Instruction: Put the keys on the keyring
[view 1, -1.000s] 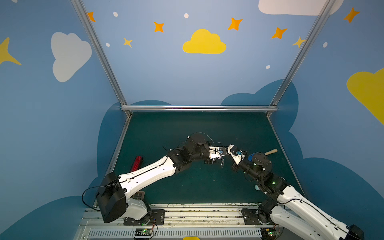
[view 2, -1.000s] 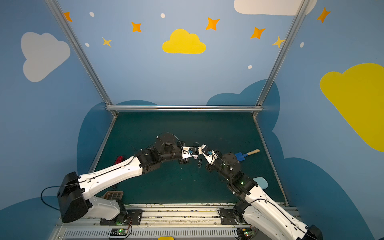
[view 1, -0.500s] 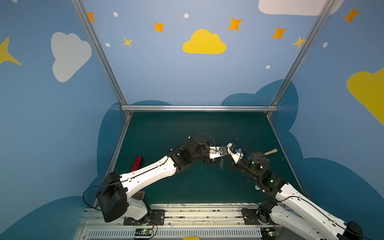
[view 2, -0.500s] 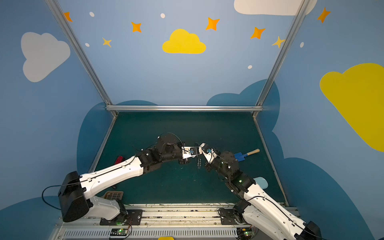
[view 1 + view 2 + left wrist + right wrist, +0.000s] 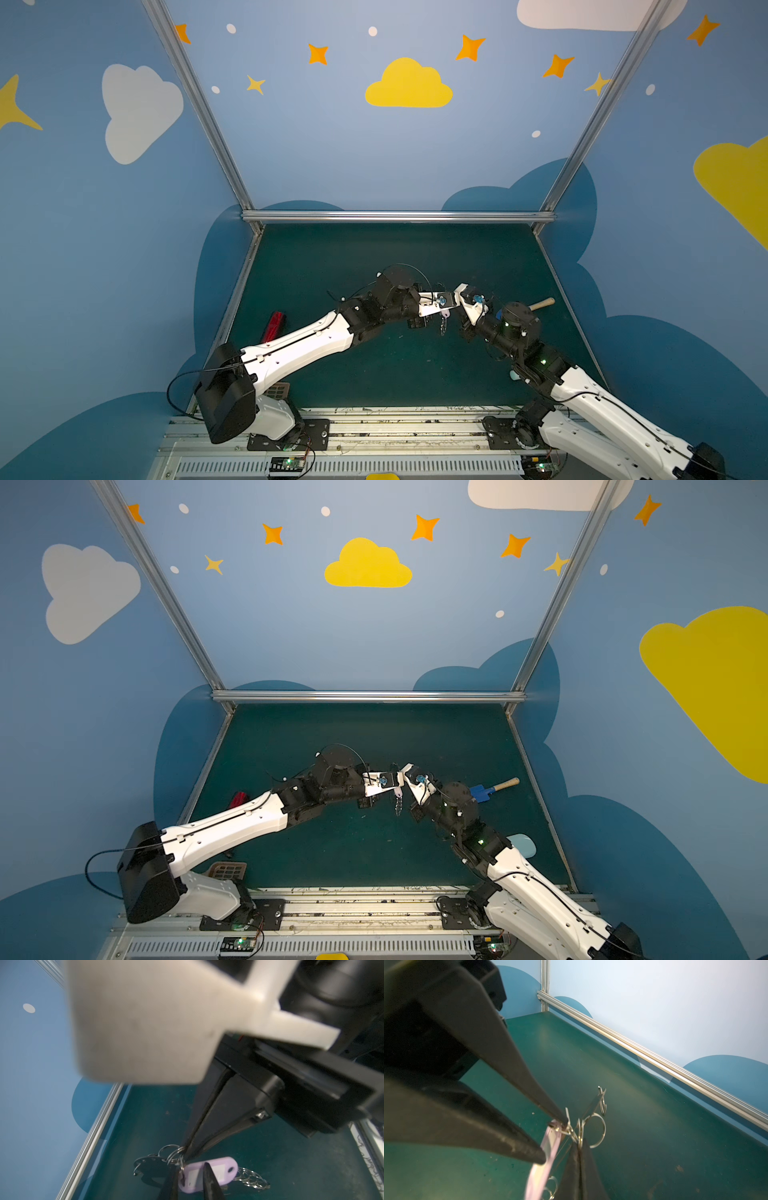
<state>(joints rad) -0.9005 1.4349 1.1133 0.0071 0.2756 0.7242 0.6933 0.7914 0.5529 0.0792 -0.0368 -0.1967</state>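
The jaws of the left gripper have just spread off the key. It hangs above the counter from the keyring, whose split ring the right gripper pinches tight. Threading seems done.

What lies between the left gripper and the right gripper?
In the left wrist view: the ringed end of the lilac key tag and silver split rings, which the right gripper pinches. The left gripper is open.

Blue cloud-painted walls, green tabletop
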